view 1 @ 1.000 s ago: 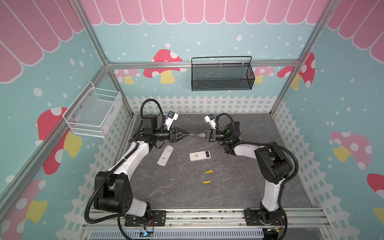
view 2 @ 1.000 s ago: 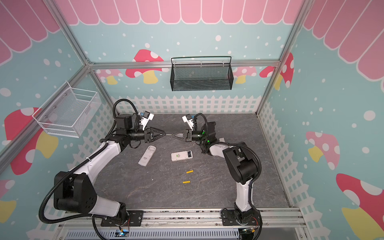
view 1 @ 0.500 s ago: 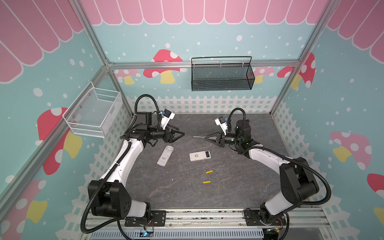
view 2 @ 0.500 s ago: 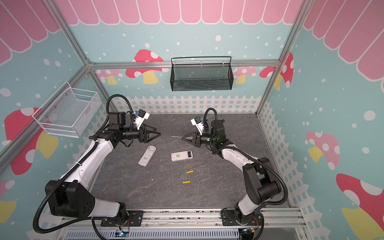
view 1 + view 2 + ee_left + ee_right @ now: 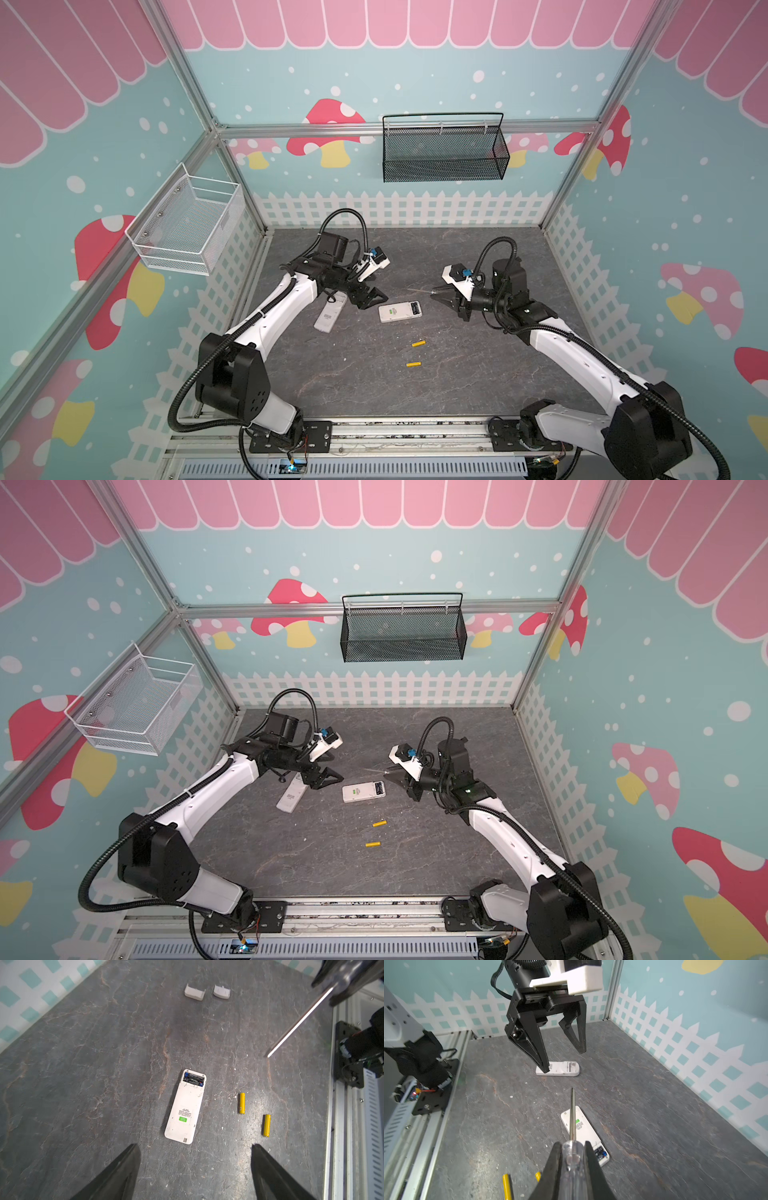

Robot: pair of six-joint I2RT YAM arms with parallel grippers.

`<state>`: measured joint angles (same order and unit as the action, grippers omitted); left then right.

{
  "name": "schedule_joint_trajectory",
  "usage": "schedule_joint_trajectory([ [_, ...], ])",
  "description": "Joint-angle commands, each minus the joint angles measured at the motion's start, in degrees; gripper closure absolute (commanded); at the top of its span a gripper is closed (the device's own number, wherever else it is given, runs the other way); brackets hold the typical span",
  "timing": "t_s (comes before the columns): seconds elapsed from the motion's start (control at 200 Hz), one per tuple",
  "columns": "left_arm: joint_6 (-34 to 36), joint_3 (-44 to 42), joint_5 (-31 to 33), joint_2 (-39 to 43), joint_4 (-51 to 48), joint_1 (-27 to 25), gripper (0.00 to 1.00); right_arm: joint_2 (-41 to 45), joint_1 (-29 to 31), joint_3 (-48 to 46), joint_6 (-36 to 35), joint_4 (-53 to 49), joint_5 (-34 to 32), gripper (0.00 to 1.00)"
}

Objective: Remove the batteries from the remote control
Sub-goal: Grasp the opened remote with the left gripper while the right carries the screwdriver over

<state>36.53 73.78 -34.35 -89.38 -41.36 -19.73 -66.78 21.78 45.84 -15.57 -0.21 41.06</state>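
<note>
Looking across the table, you have the right hand clenched on the clear handle of a screwdriver. Its shaft is in the air beside the open remote near the table's middle, and crosses that remote in the right wrist view. Your left hand is spread wide and grasps nothing. It is poised by the far end of the second remote, nearer the left edge, and one finger crosses its near end in the right wrist view. Dark batteries sit in the open compartment, too small to count surely; two seem to lie side by side. Two yellow batteries lie loose and apart, between the open remote and the front edge. Two pale covers show only in the left wrist view. One black mesh basket and one white wire basket hang on the walls.
</note>
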Motion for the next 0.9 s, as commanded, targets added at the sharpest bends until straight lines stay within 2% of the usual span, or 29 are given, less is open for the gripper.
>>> schedule_joint_trajectory([
  [0.0,6.1,2.2,4.6,-2.5,-1.6,-2.7,0.1,3.3,-0.1,-3.6,-6.6,-1.6,-6.3,1.0],
  [0.38,7.9,2.4,10.1,-9.3,-0.7,-7.9,0.09,9.6,-0.1,-11.8,-5.5,1.2,-18.7,1.0],
  [0.615,9.2,1.6,13.5,-12.3,-0.4,-9.4,0.09,9.7,-0.1,-11.7,-5.2,2.1,-19.6,1.0],
  [0.725,7.0,1.8,14.5,-13.4,-0.4,-9.3,0.09,9.8,-0.1,-13.2,-4.9,2.5,-21.3,1.0],
  [0.896,7.4,2.4,14.8,-15.2,-0.8,-10.0,0.08,9.0,-0.1,-13.0,-4.5,2.7,-22.3,1.0],
])
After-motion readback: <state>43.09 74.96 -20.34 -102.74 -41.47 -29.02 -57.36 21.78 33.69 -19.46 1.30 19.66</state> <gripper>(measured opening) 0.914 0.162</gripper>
